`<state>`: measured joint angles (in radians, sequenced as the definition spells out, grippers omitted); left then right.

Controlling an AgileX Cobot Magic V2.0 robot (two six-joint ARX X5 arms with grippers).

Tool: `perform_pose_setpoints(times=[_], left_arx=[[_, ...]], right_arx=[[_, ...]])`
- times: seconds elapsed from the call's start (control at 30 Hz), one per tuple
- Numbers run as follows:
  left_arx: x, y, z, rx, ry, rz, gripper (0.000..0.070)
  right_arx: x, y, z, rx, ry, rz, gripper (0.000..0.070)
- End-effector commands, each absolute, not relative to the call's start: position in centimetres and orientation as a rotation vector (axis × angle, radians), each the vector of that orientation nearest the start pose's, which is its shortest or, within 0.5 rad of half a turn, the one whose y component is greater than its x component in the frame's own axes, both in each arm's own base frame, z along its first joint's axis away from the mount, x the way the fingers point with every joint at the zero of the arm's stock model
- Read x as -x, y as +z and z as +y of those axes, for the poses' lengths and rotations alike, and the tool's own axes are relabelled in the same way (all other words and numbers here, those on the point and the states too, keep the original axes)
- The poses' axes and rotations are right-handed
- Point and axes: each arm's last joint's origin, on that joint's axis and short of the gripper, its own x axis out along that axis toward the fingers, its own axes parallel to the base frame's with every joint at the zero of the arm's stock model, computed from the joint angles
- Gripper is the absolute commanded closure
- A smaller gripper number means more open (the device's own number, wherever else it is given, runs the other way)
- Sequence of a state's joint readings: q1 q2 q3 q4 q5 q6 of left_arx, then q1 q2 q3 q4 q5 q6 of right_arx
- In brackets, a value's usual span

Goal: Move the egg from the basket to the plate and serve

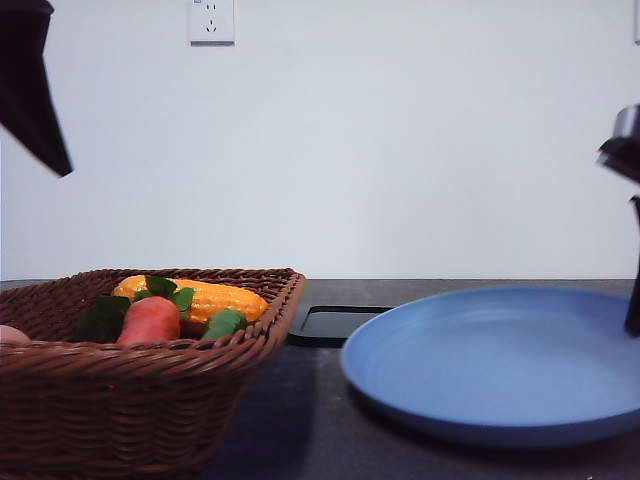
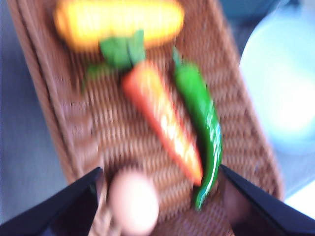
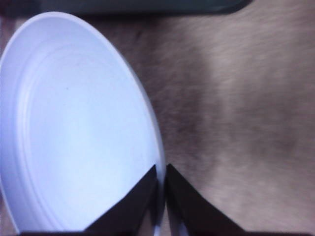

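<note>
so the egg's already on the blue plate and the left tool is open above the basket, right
Not quite: the egg lies in the basket, beside the carrot, as the left wrist view shows. The blue plate holds nothing. The left tool is indeed open above the basket.

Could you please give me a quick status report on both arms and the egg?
Left pincer open above basket, egg lying in the basket. Right pincer shut on plate rim. Carrot, pepper beside egg.
</note>
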<state>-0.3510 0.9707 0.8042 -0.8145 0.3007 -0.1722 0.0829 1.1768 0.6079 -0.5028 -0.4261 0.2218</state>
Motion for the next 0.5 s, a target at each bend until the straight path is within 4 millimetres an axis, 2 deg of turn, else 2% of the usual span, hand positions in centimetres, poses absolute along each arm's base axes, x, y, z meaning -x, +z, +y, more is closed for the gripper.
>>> perform_pose_setpoints(times=[0.0, 0.13, 0.27, 0.47], left_arx=[[-16.2, 26.9, -7.2, 0.086, -0.489, 1.04, 0.0222], [-15.3, 27.9, -8.0, -0.019, -0.425, 1.063, 0.0222], [-14.7, 28.4, -9.1, -0.046, -0.423, 1.069, 0.0223], [-14.7, 27.5, -11.1, -0.067, -0.42, 1.134, 0.0223]], right_arx=[[-20.0, 19.2, 2.6, -0.385, 0.329, 1.078, 0.07], [-19.1, 20.5, 1.9, -0.39, 0.307, 1.007, 0.07], [-18.5, 21.7, 1.4, -0.394, 0.292, 0.935, 0.07], [-17.9, 22.5, 0.9, -0.398, 0.276, 0.879, 0.07]])
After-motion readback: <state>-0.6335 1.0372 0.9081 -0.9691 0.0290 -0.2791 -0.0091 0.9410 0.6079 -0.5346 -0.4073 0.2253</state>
